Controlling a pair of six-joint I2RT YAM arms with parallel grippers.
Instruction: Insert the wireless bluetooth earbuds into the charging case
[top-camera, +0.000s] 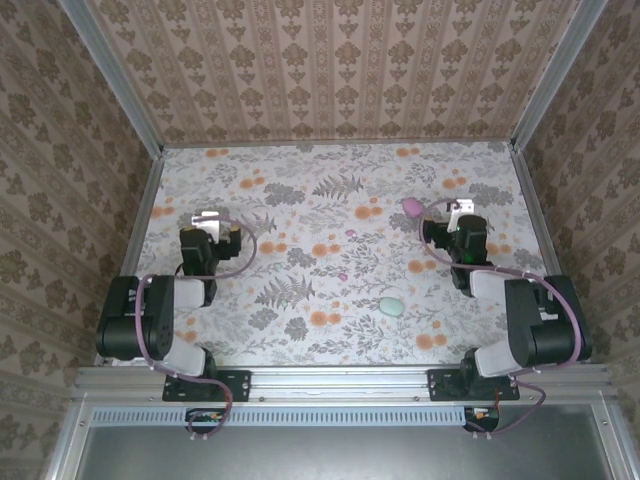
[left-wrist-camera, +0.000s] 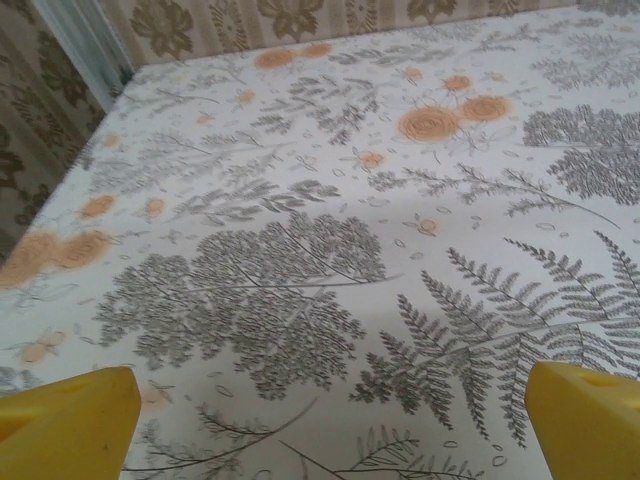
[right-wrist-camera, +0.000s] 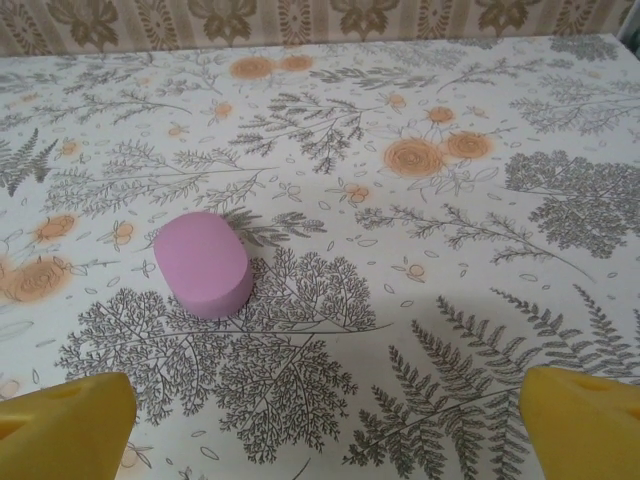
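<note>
The floral-patterned tabletop (top-camera: 300, 170) carries two cases. A pink oval plastic case (top-camera: 411, 207) lies at about 2 o'clock from the tabletop's centre, just beside the right gripper (top-camera: 461, 212) at its 9 o'clock. In the right wrist view the same pink case (right-wrist-camera: 203, 262) sits towards 11 o'clock, well apart from the yellow fingertips (right-wrist-camera: 65, 430); the jaws stand spread to their widest and hold nothing. A mint-green pebble-shaped plastic case (top-camera: 391, 305) rests at about 4 o'clock from centre, near the right arm.

The wireless bluetooth earbuds are probably the two tiny specks near the centre, though they are too small to be sure: a pinkish-purple bud (top-camera: 350, 234) and a second speck (top-camera: 343, 276) at its 6 o'clock; both lie on bare tabletop, outside either case.

The left gripper (top-camera: 206, 218) is at 9 o'clock; its jaws are likewise fully apart and empty over bare pattern.
</note>
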